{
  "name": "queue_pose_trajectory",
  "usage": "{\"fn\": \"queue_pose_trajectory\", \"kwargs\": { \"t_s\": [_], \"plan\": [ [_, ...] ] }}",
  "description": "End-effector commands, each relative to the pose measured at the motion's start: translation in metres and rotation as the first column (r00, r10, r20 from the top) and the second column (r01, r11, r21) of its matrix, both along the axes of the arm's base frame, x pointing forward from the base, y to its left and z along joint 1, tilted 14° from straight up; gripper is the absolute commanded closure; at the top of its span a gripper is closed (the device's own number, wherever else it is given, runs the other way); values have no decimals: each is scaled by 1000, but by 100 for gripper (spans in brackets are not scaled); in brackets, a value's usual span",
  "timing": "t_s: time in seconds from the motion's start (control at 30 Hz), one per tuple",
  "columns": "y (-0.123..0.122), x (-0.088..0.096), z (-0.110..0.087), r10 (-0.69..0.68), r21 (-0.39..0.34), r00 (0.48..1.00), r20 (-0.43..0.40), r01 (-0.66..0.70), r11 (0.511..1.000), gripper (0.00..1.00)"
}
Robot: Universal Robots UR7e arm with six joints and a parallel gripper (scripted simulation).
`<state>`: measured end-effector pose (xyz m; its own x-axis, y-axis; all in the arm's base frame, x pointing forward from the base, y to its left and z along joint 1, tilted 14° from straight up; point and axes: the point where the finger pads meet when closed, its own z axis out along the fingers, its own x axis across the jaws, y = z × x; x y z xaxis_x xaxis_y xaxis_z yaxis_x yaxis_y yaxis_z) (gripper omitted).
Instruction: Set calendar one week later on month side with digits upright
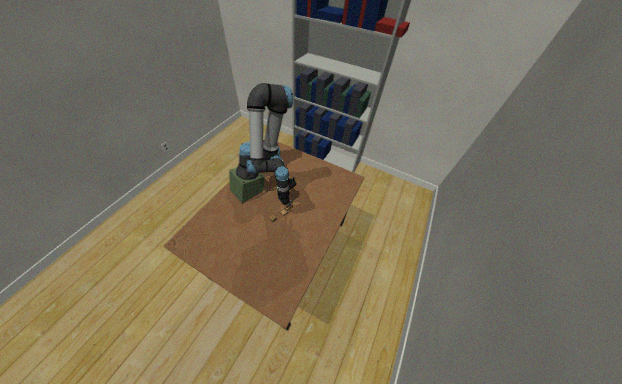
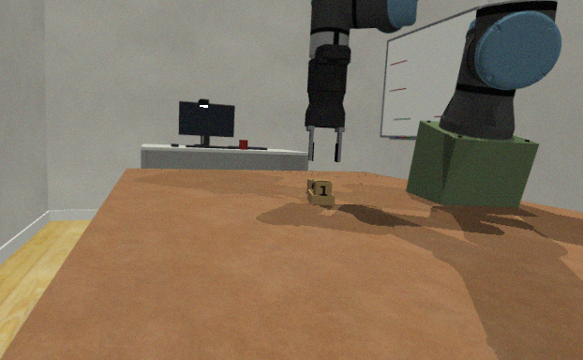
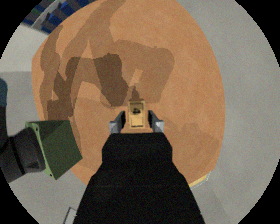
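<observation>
The wooden tray [image 1: 284, 213] [image 2: 321, 201] [image 3: 137, 127] lies on the table. One cube [image 2: 329, 185] [image 3: 136, 107] stands in its end nearer the shelf and shows a black 1 towards the exterior camera. The dark mark on its top is too blurred to read in the wrist view. The tray's other end looks empty. A second small wooden cube [image 1: 272, 218] [image 2: 310, 185] lies on the table beyond the empty end, partly hidden in the exterior view; its digits cannot be read. My gripper [image 2: 324, 159] [image 3: 136, 115] is open and empty, above the tray, pointing down.
The green base block [image 1: 246, 186] [image 2: 478, 173] [image 3: 60, 148] with the arm on it stands to one side of the tray. The brown table top [image 1: 270, 260] [image 2: 253, 281] [image 3: 191, 75] carries arm shadows. A tall shelf [image 1: 337, 67] stands beyond the table.
</observation>
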<state>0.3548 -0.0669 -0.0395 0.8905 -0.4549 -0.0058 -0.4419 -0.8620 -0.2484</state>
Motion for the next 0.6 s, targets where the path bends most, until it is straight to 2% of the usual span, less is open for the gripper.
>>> {"fn": "queue_pose_trajectory", "kwargs": {
  "t_s": [0.0,0.2,0.47,0.5,0.57],
  "plan": [
    [-4,-2,17,0,-1,1000,1,0,1000,10],
    [-6,-3,27,0,-1,1000,1,0,1000,10],
    [-7,-3,29,0,-1,1000,1,0,1000,10],
    [-7,-3,29,0,-1,1000,1,0,1000,0],
    [-7,-3,29,0,-1,1000,1,0,1000,0]
  ]
}}
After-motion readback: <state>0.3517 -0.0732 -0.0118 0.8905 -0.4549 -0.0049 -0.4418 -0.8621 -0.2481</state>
